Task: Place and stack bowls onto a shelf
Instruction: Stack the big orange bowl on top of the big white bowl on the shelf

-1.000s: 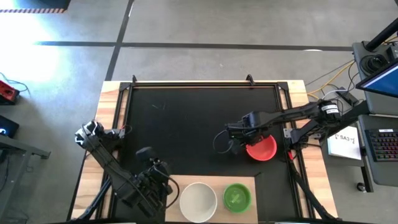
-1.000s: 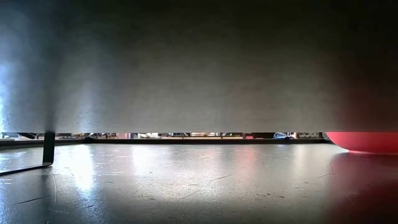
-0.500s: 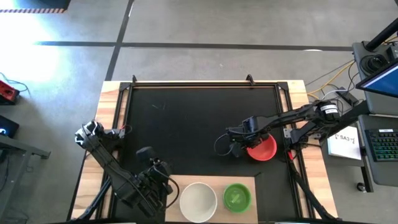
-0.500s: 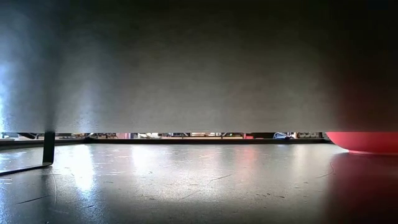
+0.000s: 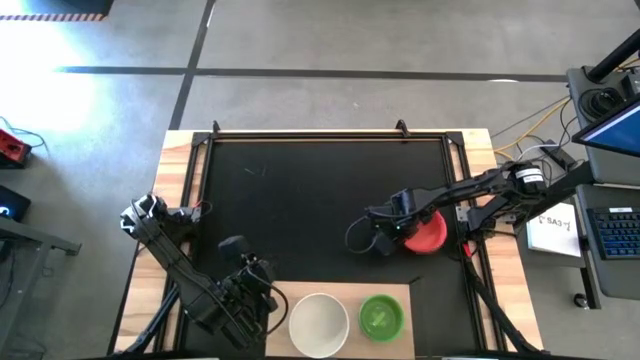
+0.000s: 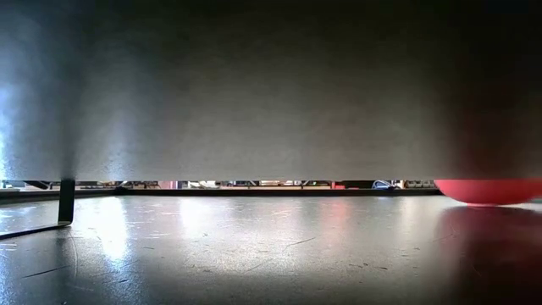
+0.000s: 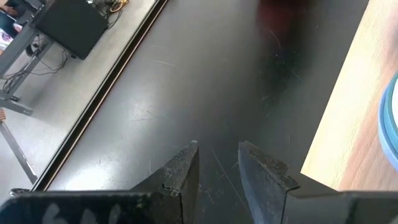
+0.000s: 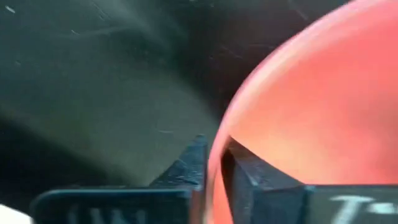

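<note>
In the high view my right gripper (image 5: 392, 236) is shut on the red bowl (image 5: 426, 232), which stands tilted on the black mat (image 5: 300, 190) at the right. The low view shows this bowl (image 6: 487, 191) at the far right. A white bowl (image 5: 319, 323) and a bright green bowl (image 5: 381, 317) rest on their bases side by side on the pale wood shelf (image 5: 400, 295) at the near edge. My left gripper (image 5: 250, 275) stays open over the mat, left of the shelf, with nothing between its fingers (image 7: 186, 174). My right gripper pinches the red bowl's rim (image 8: 214, 163) on the side toward the table's left. One finger (image 8: 245, 174) is inside the bowl and the other (image 8: 193, 165) outside. The held side is raised, so the bowl stands tilted.
Wooden side strips (image 5: 180, 190) and a black frame rail (image 5: 330, 135) border the mat. The shelf's wood (image 7: 348, 112) and a bowl's rim (image 7: 388, 118) show beside my left gripper. A desk with a keyboard (image 5: 615, 230) stands beyond the table's right edge.
My right gripper has come down toward the near edge at the red bowl's left rim and shut on it. The bowl has tipped, its held side rising, and has shifted slightly toward the table's left.
</note>
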Controlling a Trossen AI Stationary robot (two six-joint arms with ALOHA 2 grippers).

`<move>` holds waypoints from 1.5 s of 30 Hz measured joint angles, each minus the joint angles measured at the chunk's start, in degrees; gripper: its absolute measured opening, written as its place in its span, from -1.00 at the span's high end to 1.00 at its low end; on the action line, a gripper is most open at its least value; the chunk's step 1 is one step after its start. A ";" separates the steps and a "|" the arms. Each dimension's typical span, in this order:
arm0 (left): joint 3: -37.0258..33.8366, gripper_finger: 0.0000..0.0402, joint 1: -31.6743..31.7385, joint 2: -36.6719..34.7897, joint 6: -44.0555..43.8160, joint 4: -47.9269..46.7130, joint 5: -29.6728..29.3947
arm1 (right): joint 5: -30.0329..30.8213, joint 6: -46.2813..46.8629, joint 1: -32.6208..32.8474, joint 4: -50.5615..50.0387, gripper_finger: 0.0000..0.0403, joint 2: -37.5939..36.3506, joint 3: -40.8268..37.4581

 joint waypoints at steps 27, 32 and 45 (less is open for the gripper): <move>0.00 0.52 0.02 -0.02 0.00 -0.24 -0.04 | -2.94 -33.42 6.84 0.54 0.96 -0.33 31.84; 0.00 0.52 0.02 -0.02 0.00 -0.24 -0.07 | -2.93 -36.55 12.81 7.47 0.96 -0.33 34.78; 0.00 0.52 0.02 -0.07 0.02 -0.24 -0.11 | -2.80 -56.76 28.07 23.44 0.96 3.43 34.37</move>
